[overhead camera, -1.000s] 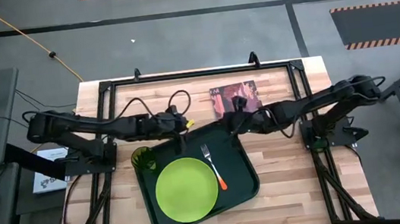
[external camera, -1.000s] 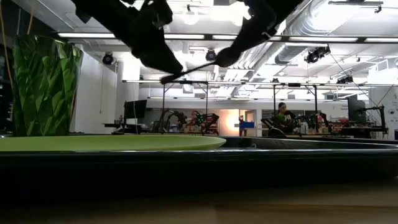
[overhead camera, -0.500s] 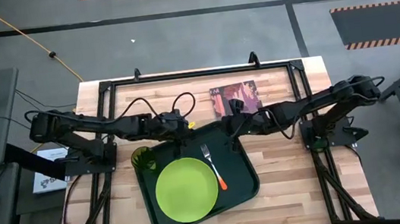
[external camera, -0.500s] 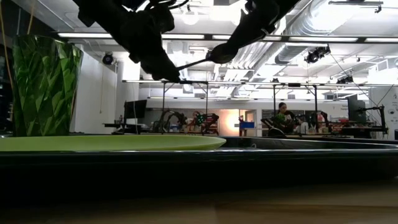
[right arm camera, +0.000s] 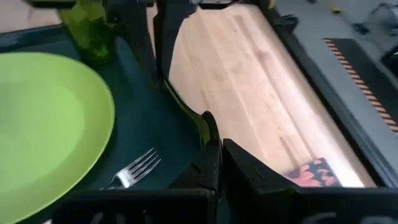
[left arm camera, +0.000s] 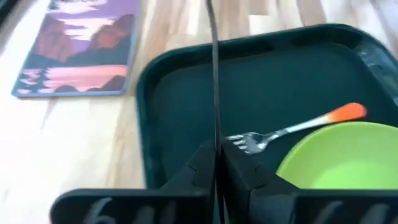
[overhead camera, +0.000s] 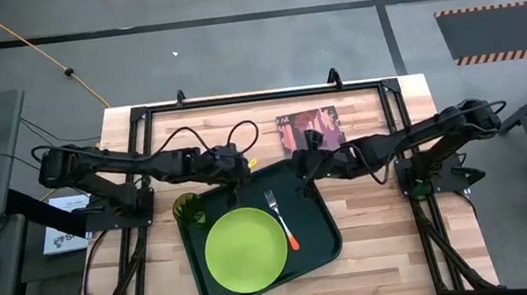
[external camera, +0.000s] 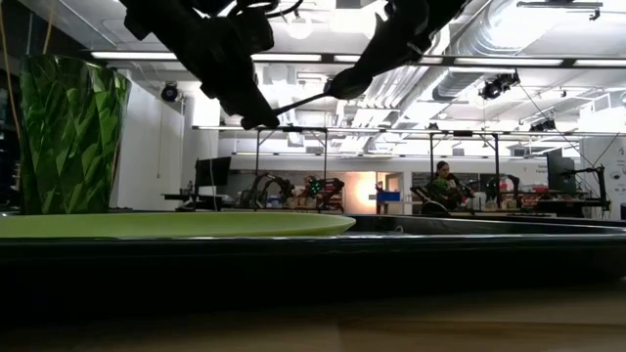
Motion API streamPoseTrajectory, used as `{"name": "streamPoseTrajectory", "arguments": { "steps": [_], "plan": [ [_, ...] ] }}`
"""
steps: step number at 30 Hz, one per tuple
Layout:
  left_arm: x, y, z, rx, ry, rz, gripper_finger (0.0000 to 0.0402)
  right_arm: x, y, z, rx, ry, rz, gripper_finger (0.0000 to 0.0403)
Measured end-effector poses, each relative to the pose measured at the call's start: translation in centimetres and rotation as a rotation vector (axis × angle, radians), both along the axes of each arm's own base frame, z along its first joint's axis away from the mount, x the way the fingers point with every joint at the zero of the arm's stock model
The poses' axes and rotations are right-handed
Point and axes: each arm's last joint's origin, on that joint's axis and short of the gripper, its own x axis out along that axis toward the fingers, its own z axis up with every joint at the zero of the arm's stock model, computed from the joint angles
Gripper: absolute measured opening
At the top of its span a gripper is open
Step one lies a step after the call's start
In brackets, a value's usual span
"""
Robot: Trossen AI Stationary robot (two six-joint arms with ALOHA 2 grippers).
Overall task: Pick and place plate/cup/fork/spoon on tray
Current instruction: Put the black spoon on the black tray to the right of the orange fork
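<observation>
The slim dark spoon [external camera: 298, 101] hangs in the air above the far edge of the dark-green tray [overhead camera: 329, 252], spanning my two grippers. My left gripper [overhead camera: 244, 174] is shut on its handle end and my right gripper [overhead camera: 302, 172] is shut on its bowl end. On the tray lie the lime-green plate [overhead camera: 246, 249] and the orange-handled fork [overhead camera: 281, 219], whose tines are beside the plate's rim. The green cup [overhead camera: 187, 209] stands upright in the tray's far left corner. My left gripper pinches the spoon's thin handle [left arm camera: 215, 134] between its two fingers, near the free end. It comes from the table's left, roughly along the handle. That end is clear of the tray and is the lower one. My right gripper pinches the spoon at its oval bowl [right arm camera: 206, 127] between its two fingers, coming from the table's right, roughly in line with the spoon. The handle [right arm camera: 177, 99] runs away from the fingers toward my left gripper. The spoon is lifted clear of the tray.
A small reddish picture-covered book [overhead camera: 310, 128] lies on the wood just beyond the tray's far edge. Bare wooden table [overhead camera: 396, 242] lies right of the tray. A black frame [overhead camera: 257, 97] runs round the table's edges.
My left gripper has shut on the spoon's handle end, which was lying loose between its open fingers a second ago. My right gripper has kept its hold and has stayed at about the same height with the bowl end. The spoon stays in the air above the tray's far edge.
</observation>
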Motion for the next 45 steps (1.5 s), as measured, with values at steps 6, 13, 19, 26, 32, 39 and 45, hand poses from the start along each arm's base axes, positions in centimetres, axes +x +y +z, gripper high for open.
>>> {"name": "streamPoseTrajectory", "arguments": {
  "steps": [6, 13, 19, 26, 32, 39, 45],
  "plan": [
    [-1.3, 0.9, 0.5, 0.05, 0.057, 0.077, 0.0003, -0.1, -0.3, 0.1, -0.074, -0.014, -0.097, 0.0063],
    [-3.3, 1.2, 1.4, 0.093, 0.047, 0.131, 0.0002, -0.6, -0.4, -0.2, -0.125, 0.035, -0.143, 0.0157],
    [-4.7, 1.2, 2.3, 0.115, -0.104, 0.119, 0.0001, -0.7, -0.5, -0.3, -0.132, 0.054, -0.154, 0.0211],
    [-6.3, 1.2, 3.3, 0.123, -0.298, 0.069, 0.0001, -0.9, -1.1, -0.4, -0.188, 0.06, -0.22, 0.0227],
    [-7.4, 2.3, 3.7, 0.095, -0.463, 0.07, 0.0001, -1.0, -2.7, -2.2, -0.203, 0.067, -0.25, 0.0227],
    [-7.7, 3.6, 3.6, 0.035, -0.674, 0.095, 0.0001, -0.6, -5.0, -4.2, -0.114, -0.058, -0.132, 0.0227],
    [-7.6, 4.2, 2.9, -0.012, -0.767, 0.085, 0.0001, 0.0, -5.9, -3.6, -0.077, -0.244, 0.051, 0.0227]
  ]
}}
